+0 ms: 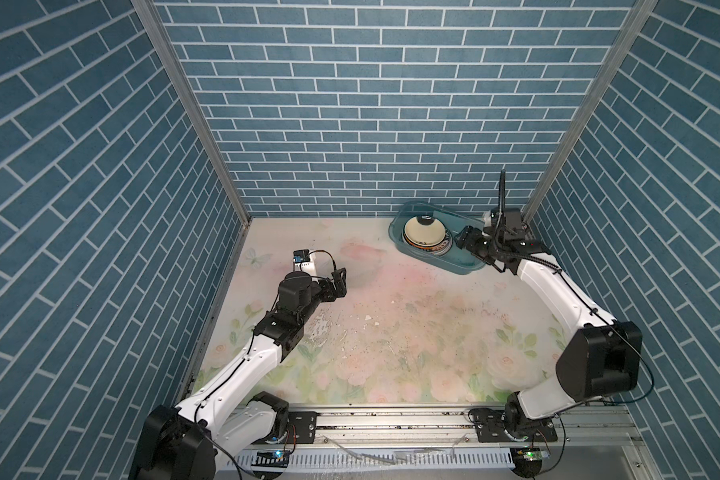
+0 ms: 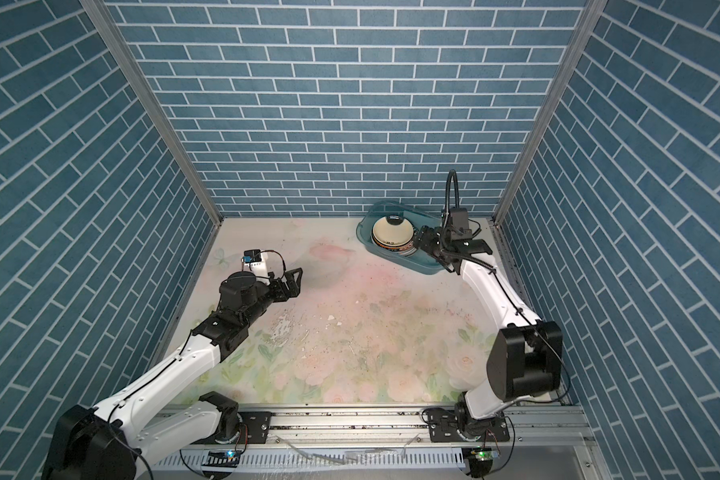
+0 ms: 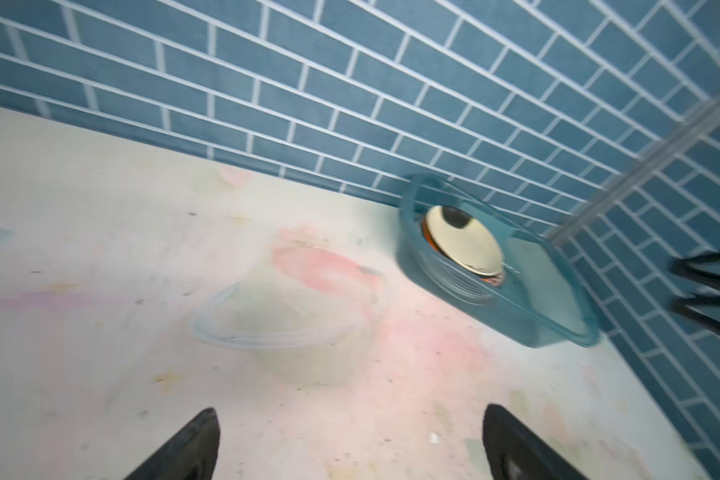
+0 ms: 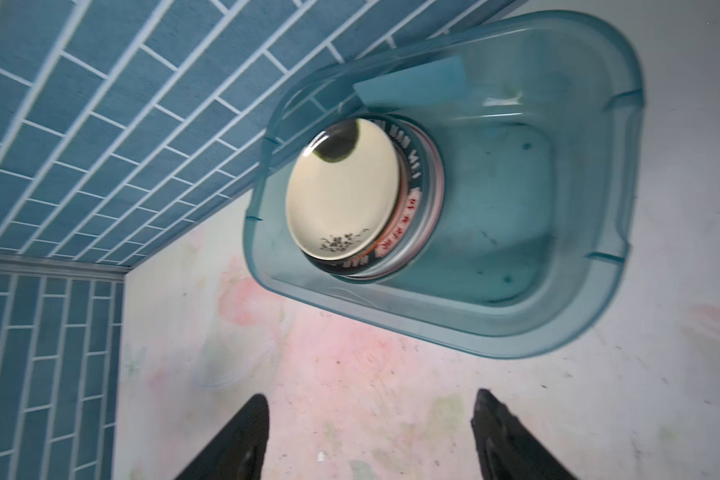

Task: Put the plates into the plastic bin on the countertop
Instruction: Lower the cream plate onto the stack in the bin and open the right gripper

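Right wrist: right hand (image 4: 373, 397) wide, empty.

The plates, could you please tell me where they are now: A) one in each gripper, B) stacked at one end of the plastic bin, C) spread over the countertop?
B: the plates sit in a single stack at one end of the plastic bin, and neither gripper holds one.

Stacked plates (image 1: 422, 232) are sitting in the left end of the bin (image 1: 468, 266), lying back right on the counter (image 1: 391, 316).
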Robot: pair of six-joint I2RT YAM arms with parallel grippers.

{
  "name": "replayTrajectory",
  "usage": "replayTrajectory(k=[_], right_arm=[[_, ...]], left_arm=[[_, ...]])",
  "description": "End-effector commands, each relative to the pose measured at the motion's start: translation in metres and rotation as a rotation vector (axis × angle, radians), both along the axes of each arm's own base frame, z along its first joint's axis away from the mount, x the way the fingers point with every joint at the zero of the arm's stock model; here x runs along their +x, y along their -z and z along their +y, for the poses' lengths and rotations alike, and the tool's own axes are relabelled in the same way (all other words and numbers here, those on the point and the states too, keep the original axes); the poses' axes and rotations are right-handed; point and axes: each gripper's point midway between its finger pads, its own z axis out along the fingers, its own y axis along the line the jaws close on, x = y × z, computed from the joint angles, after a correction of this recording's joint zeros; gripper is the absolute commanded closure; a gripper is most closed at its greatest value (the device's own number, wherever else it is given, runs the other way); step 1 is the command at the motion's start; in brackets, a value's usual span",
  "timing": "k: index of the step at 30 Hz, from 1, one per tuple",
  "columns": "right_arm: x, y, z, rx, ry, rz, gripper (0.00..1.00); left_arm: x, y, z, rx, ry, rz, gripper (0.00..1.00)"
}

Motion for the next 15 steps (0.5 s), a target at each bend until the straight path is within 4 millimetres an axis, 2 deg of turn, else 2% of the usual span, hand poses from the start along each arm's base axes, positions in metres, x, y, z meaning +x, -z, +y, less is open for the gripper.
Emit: replayTrajectory(k=[1,3,5,7,11,15], right_arm=[[-0.015,0.005,-0.036,-0.18,0.068,-0.08,0.2],[-0.025,0.004,-0.053,-0.235,0.117,-0.155,0.17],[-0.034,0.002,-0.07,-0.288,0.176,-0.24,0.13],[-0.041,0.002,-0.084,-0.346,0.226,-0.303,0.11],[-0.049,0.001,-0.101,-0.455,0.26,-0.394,0.1],[-0.058,0.012,-0.12,-0.543,0.333,-0.377,0.1]], left_arm=[[-0.003,0.025,0.061,0.209,-0.25,0.054,0.0],[-0.005,0.031,0.082,0.246,-0.315,0.069,0.0],[-0.004,0.037,0.094,0.274,-0.338,0.061,0.0],[-0.003,0.042,0.095,0.31,-0.308,0.042,0.0],[-0.003,0.048,0.095,0.395,-0.274,0.033,0.0],[-0.002,0.049,0.107,0.427,-0.322,0.028,0.0]])
